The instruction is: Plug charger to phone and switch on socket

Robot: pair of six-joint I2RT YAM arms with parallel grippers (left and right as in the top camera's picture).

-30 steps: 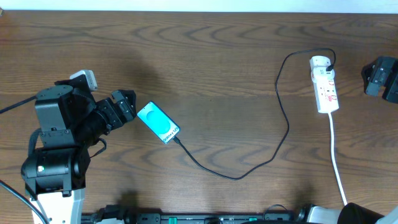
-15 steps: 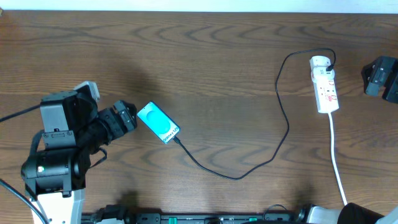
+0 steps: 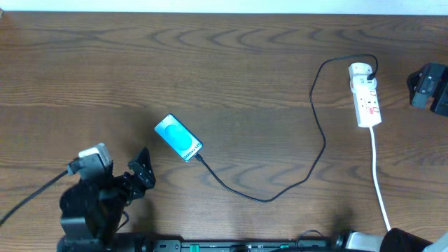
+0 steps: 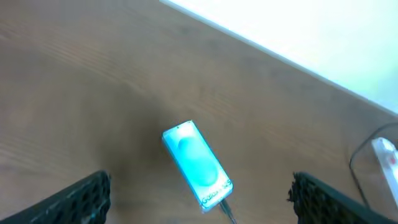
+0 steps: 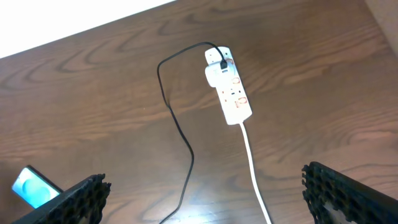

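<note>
The phone [image 3: 178, 138] lies flat and slanted at left of centre, its blue screen up. The charger [image 3: 308, 171], a thin black cable, meets the phone's lower right end and loops right and up to a plug in the socket [image 3: 365, 94], a white strip at the right. My left gripper [image 3: 142, 170] hovers open, below and left of the phone, holding nothing. In the left wrist view the phone [image 4: 198, 164] shows between the spread fingers [image 4: 81, 199]. My right gripper [image 5: 202, 180] is open and empty, looking down on the socket [image 5: 227, 87] and charger [image 5: 177, 124].
The strip's thick white cord [image 3: 379, 182] runs down to the near table edge. The right arm's black body [image 3: 428, 87] sits at the far right edge beside the socket. Bare wooden tabletop [image 3: 231, 63] lies behind the phone.
My left arm has pulled back from beside the phone's left end toward the near left corner. The phone, cable, socket and right arm have not moved.
</note>
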